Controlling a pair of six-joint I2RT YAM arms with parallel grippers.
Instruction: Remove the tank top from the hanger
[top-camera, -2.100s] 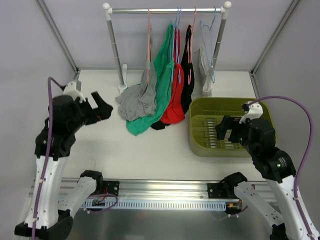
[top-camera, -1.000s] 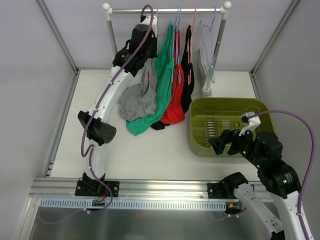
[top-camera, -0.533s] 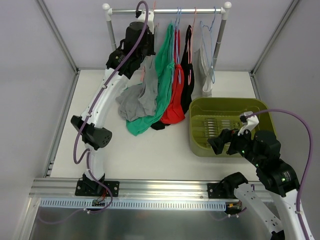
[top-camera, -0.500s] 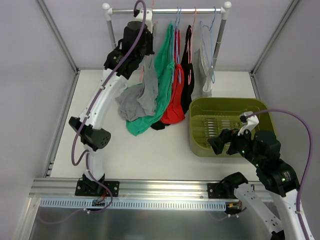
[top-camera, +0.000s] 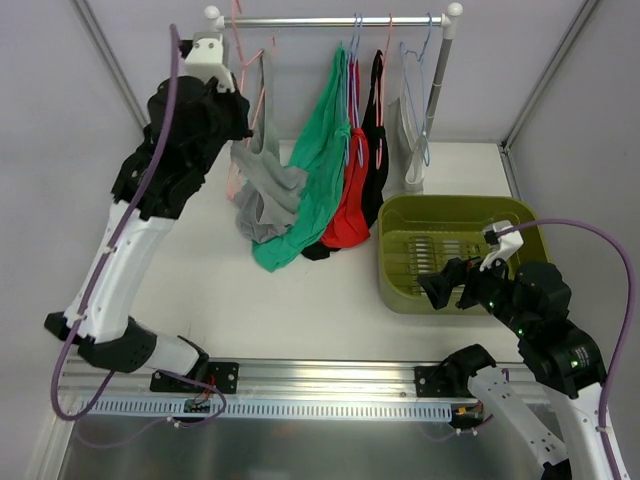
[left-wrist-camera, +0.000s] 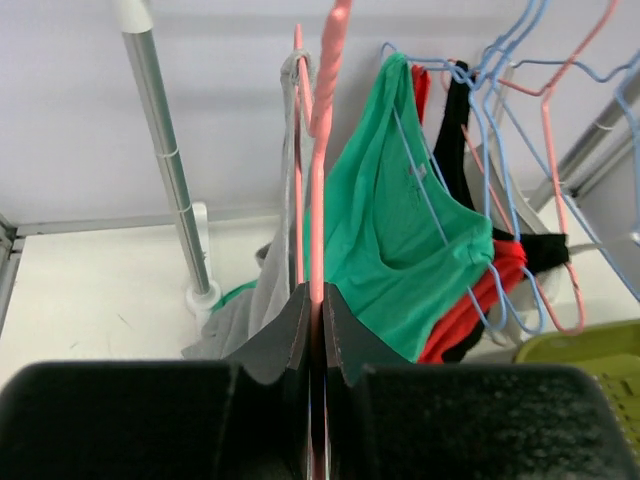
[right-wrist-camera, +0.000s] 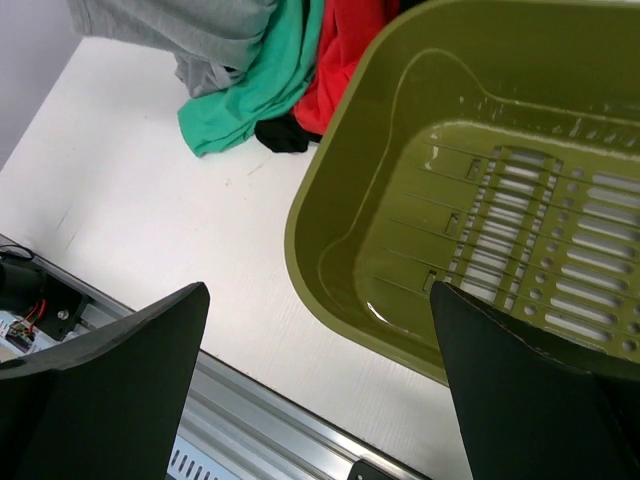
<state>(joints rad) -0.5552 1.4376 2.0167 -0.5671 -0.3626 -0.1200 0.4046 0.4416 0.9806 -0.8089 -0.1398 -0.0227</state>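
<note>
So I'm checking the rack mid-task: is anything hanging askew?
Yes: the pink hanger carrying the gray tank top is tilted near the left end of the rail. It hangs apart from the green tank top and is clamped in the shut left gripper.

Plain pale grey walls (top-camera: 490, 80) close in behind and beside the left pincer (left-wrist-camera: 313, 300). A metal clothes rail (top-camera: 310, 20) on two upright posts stands just beyond it. A white tabletop (top-camera: 300, 310) lies under the olive-green basket, edged nearer by an aluminium rail (top-camera: 320, 375). The light is soft and even.
</note>
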